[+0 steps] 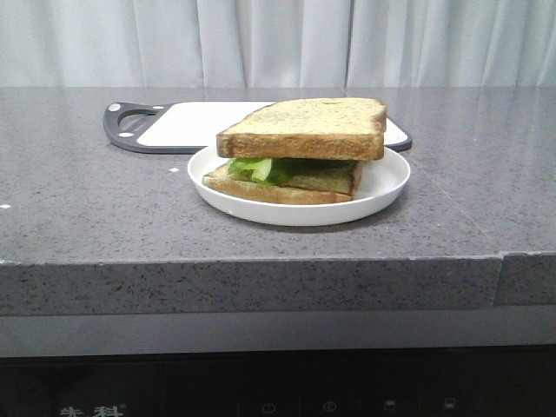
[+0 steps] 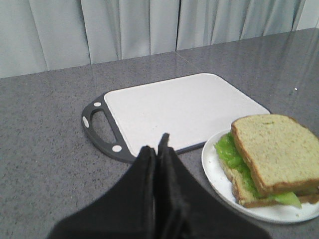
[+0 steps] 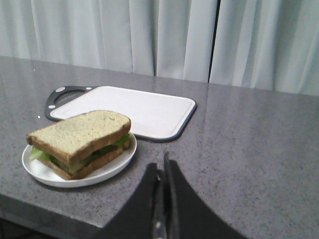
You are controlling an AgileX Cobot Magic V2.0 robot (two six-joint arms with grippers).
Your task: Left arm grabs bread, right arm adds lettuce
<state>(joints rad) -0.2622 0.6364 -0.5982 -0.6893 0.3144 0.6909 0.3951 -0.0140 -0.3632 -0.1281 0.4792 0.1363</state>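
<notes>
The bread (image 1: 300, 129), a thick golden-brown slice, lies on top of the lettuce (image 1: 259, 168), which rests on a thinner slice (image 1: 278, 188) in a white plate (image 1: 387, 178). The stack also shows in the left wrist view as bread (image 2: 279, 149) over lettuce (image 2: 229, 152), and in the right wrist view as bread (image 3: 77, 132) over lettuce (image 3: 39, 153). My left gripper (image 2: 157, 148) is shut and holds nothing, hanging near the plate's left side. My right gripper (image 3: 162, 167) is shut and empty, off the plate's right side. Neither arm appears in the front view.
A white cutting board (image 1: 187, 124) with a black rim and handle lies flat behind the plate. The grey stone counter (image 1: 87, 200) ends in a front edge close to the plate. Pale curtains (image 1: 278, 43) hang behind.
</notes>
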